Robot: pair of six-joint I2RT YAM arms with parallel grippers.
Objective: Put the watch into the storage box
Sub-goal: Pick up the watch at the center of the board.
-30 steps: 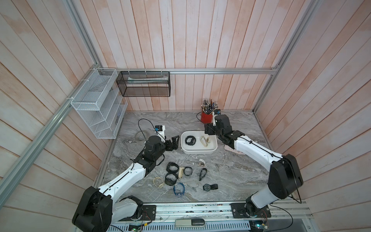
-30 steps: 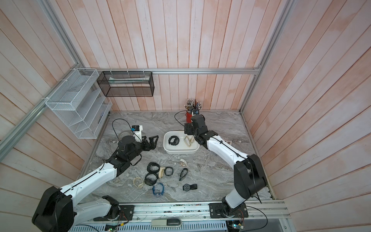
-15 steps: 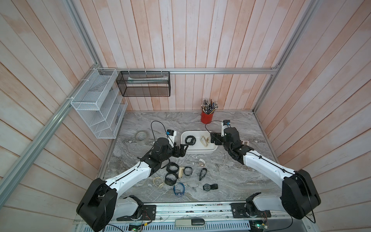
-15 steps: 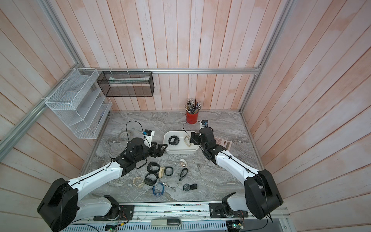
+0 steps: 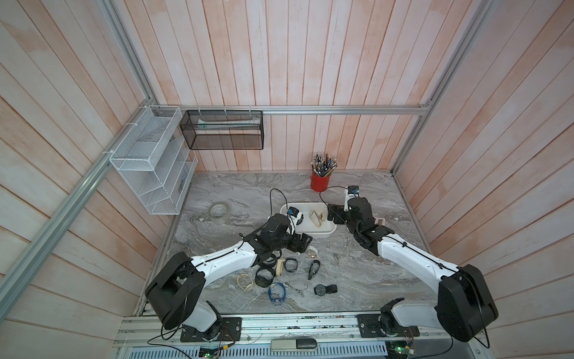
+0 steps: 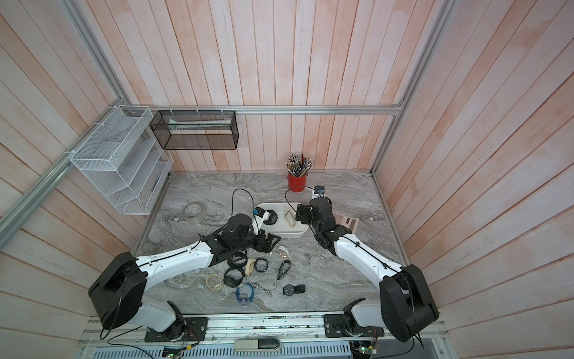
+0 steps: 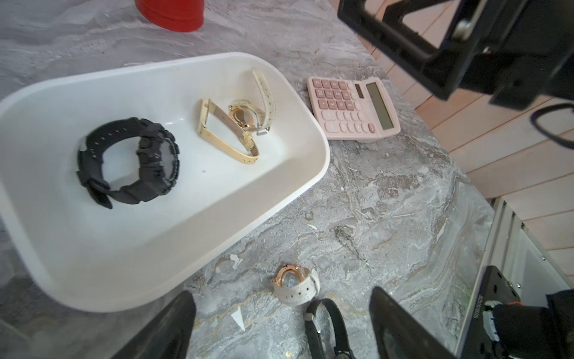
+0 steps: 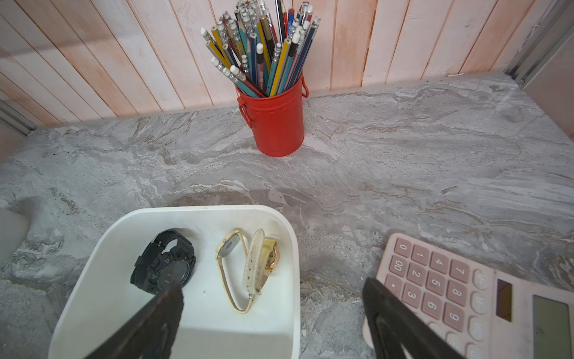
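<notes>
The storage box [image 5: 323,231], a shallow white tub, holds a black watch [image 7: 130,161] and two cream-strapped watches [image 7: 230,136]. A white-strapped gold watch [image 7: 295,284] lies on the marble just in front of the box, also seen in both top views [image 5: 312,250] [image 6: 283,251]. My left gripper [image 7: 282,329] hangs open just short of it with nothing between its fingers, and a black-strapped watch [image 7: 326,323] lies between them on the table. My right gripper [image 8: 273,317] is open and empty, straddling the box's right rim [image 8: 293,264].
A pink calculator [image 8: 466,295] lies right of the box. A red pencil cup [image 5: 320,181] stands behind it and a tape roll [image 5: 219,213] to the left. Several more watches [image 5: 279,273] lie near the front. A wire rack [image 5: 149,167] and a mesh basket [image 5: 223,130] hang on the walls.
My left gripper has swung right and toward the front, from beside the box's left end to its front edge. My right gripper has drawn back a little toward the box's right rim.
</notes>
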